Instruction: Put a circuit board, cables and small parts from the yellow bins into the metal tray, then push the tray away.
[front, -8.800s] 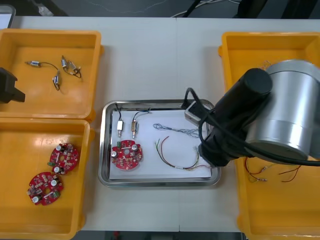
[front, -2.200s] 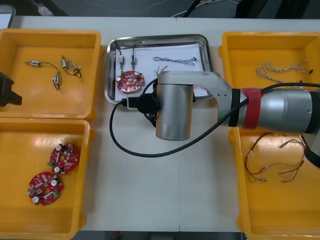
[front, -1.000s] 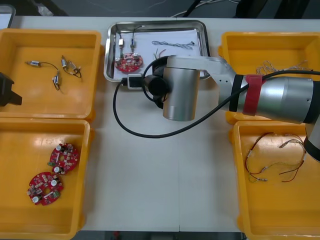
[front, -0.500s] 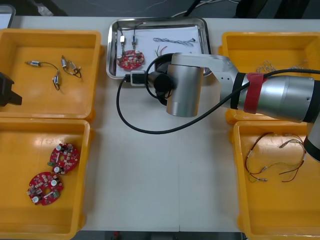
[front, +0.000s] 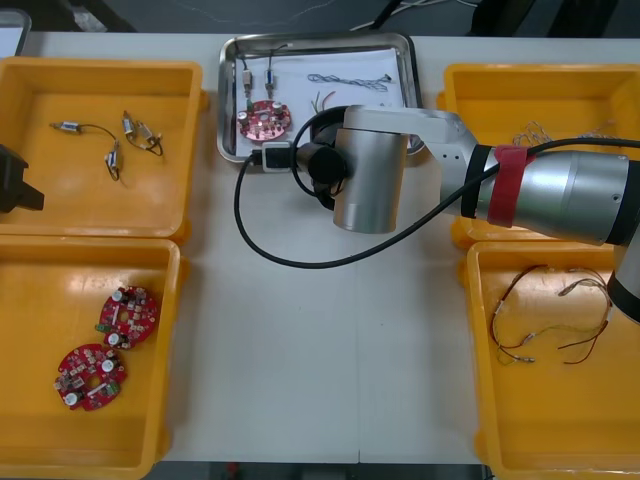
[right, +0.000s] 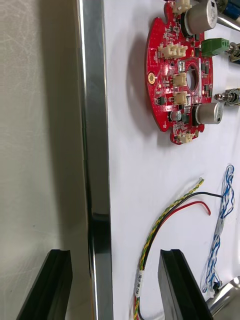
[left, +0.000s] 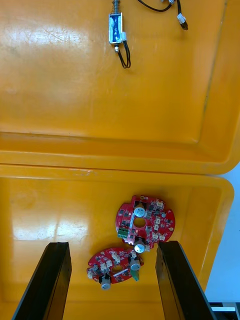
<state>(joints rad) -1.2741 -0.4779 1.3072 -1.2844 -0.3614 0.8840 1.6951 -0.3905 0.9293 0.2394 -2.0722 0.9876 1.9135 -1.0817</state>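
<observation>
Fingers (right: 50, 285) of my right gripper (right: 115, 255) stand wide apart and hold nothing. The near rim of the metal tray (right: 95, 125) runs between them, one finger outside over the table (right: 40, 100), the other inside above the white liner (right: 125, 165). Whether a pad touches the rim I cannot tell; probably not.

Just beyond lie the red and yellow cable (right: 167, 220) and the blue and white cable (right: 220, 235), then the circuit board (right: 180, 70).

On the table the tray sits at twelve o'clock, close to the far edge. Stiff, slick steel should slide readily, and its load is light and loose, so I judge a low, centred press on that rim best.

My left gripper (left: 112, 245), open and empty, hangs at nine o'clock over the yellow bins (left: 60, 125).
</observation>
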